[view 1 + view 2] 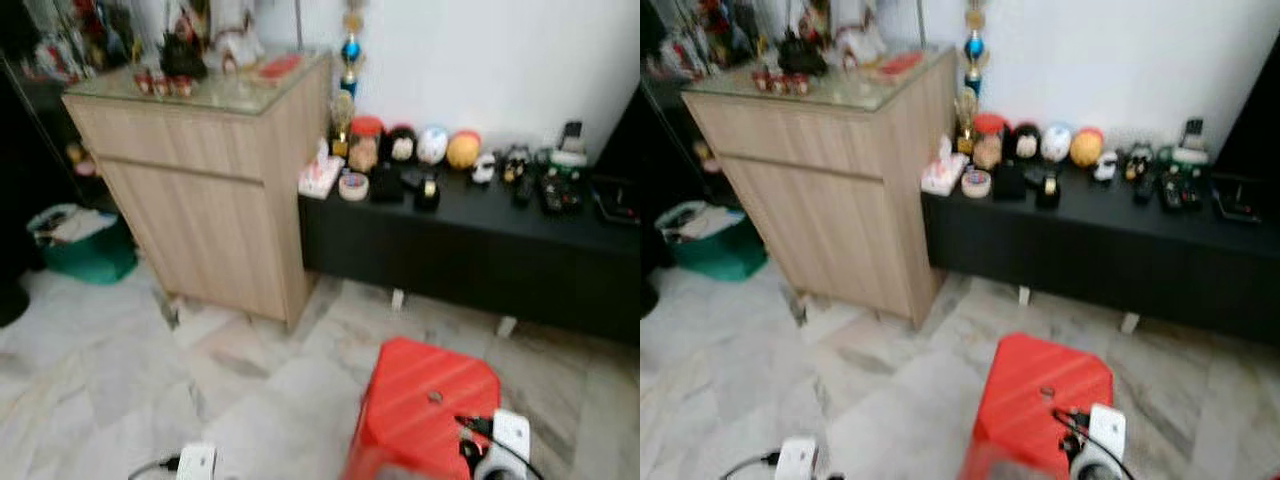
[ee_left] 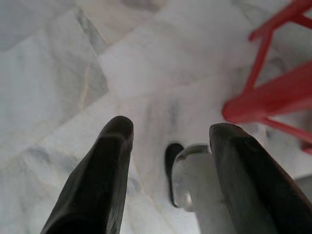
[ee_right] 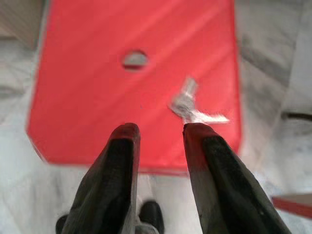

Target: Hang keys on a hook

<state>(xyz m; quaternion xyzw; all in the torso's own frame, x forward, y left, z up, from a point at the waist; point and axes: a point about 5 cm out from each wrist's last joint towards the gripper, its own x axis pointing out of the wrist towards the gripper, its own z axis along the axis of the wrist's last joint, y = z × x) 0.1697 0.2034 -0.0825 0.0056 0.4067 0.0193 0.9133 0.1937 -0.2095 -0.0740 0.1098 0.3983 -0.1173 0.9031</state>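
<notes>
— What fills the room?

— A pale marble-tiled floor (image 1: pixel 100 380), a light wooden cabinet (image 1: pixel 210 190) and, beside it, a long black low bench (image 1: pixel 470 250) crowded with small toys.

— And nearer?

— A square red plastic stool (image 1: pixel 425 400). A small silver bunch of keys (image 3: pixel 187 105) lies on its seat.

— The claws?

— The right gripper (image 3: pixel 158 134) hovers above the stool, fingers parted, empty, just short of the keys. The left gripper (image 2: pixel 168 134) hangs over the floor, also spread.
</notes>
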